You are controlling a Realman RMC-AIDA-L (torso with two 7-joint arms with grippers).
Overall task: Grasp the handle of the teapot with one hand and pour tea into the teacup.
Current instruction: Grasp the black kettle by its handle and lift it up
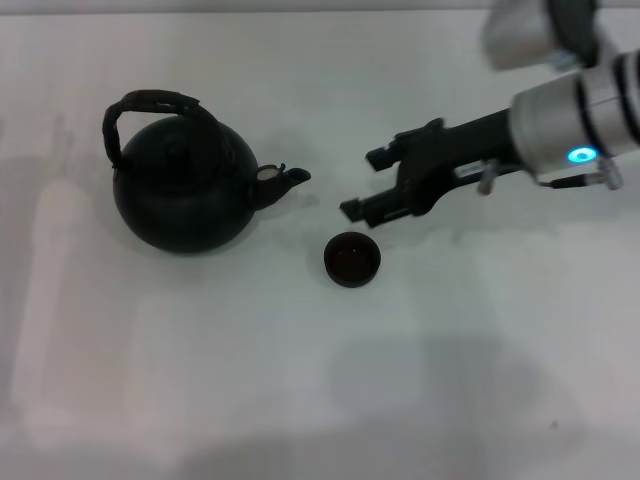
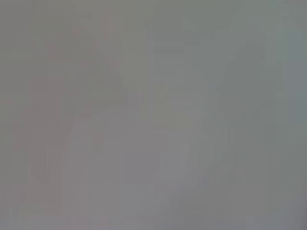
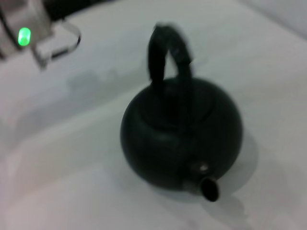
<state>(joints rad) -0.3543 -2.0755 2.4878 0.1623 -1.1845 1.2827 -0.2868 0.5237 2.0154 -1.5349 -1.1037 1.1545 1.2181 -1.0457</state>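
The teapot [image 1: 182, 192] stands upright on the white tabletop [image 1: 200, 380], toward its left side and nearer the far edge than the near one. Its arched handle [image 1: 150, 105] rises over the lid, free of any grip, and its short spout [image 1: 285, 181] points toward the right side of the tabletop. In the right wrist view the teapot [image 3: 180, 143] shows whole, its handle [image 3: 168, 52] upright and the spout [image 3: 206, 187] turned toward the camera.

The teacup [image 1: 352, 259] sits upright near the middle of the tabletop, just beyond the spout's tip and a little nearer the front edge, apart from the teapot.

The right tool [image 1: 365, 183] reaches in from the right side, hovering above the tabletop with its two black fingers [image 1: 405, 143] spread apart and nothing between them. It is just behind and to the right of the teacup and well clear of the teapot, its tips aimed toward the spout.

The left tool does not show in the head view, and the left wrist view gives only a blank grey field.
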